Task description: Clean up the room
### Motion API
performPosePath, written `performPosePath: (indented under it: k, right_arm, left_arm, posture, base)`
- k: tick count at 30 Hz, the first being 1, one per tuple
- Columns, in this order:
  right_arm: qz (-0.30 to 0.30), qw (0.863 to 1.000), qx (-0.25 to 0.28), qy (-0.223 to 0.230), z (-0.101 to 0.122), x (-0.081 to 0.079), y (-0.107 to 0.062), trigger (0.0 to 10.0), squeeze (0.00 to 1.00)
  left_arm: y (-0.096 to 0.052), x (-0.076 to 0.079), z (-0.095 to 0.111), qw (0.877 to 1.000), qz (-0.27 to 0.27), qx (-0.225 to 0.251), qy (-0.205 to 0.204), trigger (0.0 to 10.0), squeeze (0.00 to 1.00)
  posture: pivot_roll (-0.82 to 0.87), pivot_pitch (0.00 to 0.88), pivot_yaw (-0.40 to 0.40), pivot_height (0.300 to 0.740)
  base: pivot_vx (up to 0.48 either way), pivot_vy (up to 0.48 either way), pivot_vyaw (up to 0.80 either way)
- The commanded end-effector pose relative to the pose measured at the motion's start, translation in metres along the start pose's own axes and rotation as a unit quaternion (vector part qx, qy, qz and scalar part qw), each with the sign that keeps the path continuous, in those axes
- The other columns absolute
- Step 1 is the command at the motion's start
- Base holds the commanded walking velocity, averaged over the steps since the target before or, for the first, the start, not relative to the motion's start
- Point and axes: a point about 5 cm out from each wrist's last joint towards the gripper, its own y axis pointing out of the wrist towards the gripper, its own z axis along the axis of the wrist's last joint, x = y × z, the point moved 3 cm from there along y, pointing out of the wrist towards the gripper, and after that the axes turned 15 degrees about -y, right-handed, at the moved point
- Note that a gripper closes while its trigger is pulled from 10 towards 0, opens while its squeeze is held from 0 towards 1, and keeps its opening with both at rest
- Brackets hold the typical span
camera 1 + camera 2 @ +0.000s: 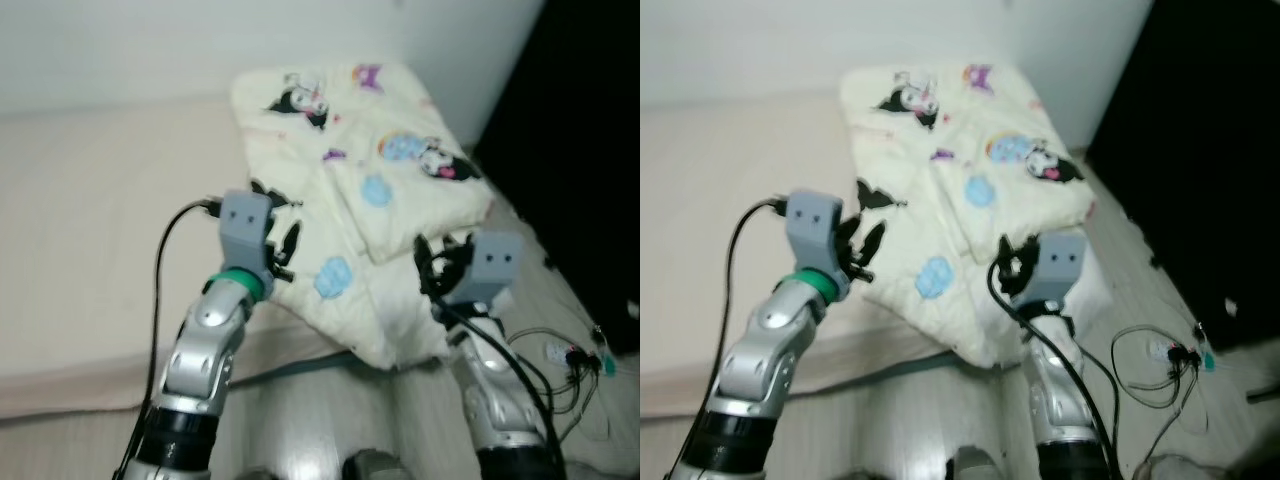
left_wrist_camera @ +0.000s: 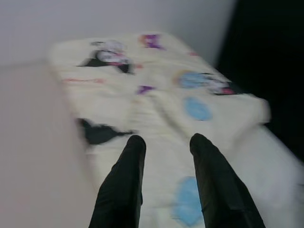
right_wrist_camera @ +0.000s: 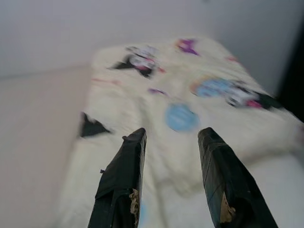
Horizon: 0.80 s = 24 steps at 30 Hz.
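Evidently, step: I judged it was reaching for the cream cartoon-print quilted blanket (image 1: pixel 350 200), folded on the beige mattress (image 1: pixel 90 250).
Left gripper (image 1: pixel 283 250): spread, over the blanket's near edge.
Right gripper (image 1: pixel 432 262): spread, empty, by the blanket's floor-side edge.
Advice: I would pinch both edges evenly.

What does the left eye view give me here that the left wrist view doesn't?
Left eye view: both arms raised over the near edge of the bed, the right gripper open at the blanket's lower corner, and a tangle of cables on the floor to the right.

Left wrist view: a close look along the open fingers of the left gripper, nothing between them, with a blue patch just ahead.

Both: the folded cream cartoon-print blanket and the pale wall behind it.
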Motion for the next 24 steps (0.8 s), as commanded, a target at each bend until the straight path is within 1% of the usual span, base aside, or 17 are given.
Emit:
performPosePath:
  k: [1,19,24]
  right_arm:
    - [0.006,1.0,-0.014,0.004,-0.0079,-0.0056,-0.0046,10.0,0.0]
    - [0.008,1.0,-0.015,0.002,-0.0102,-0.0077,-0.0067,10.0,0.0]
    - [0.003,1.0,-0.015,0.002,-0.0111,-0.0068,-0.0072,10.0,0.0]
  left_arm:
    - [-0.0029,-0.0067,-0.0066,1.0,0.013,-0.012,-0.002,10.0,0.0]
    - [-0.004,-0.0085,-0.0071,1.0,0.014,-0.013,-0.007,10.0,0.0]
    - [-0.0053,-0.0095,-0.0103,1.0,0.014,-0.018,-0.002,10.0,0.0]
  posture:
    - [-0.12,0.078,0.083,0.716]
    - [-0.12,0.084,0.086,0.716]
    - [-0.12,0.084,0.09,0.696]
  base:
    - [0.0,0.0,0.0]
    - [0.0,0.0,0.0]
    - [0.0,0.0,0.0]
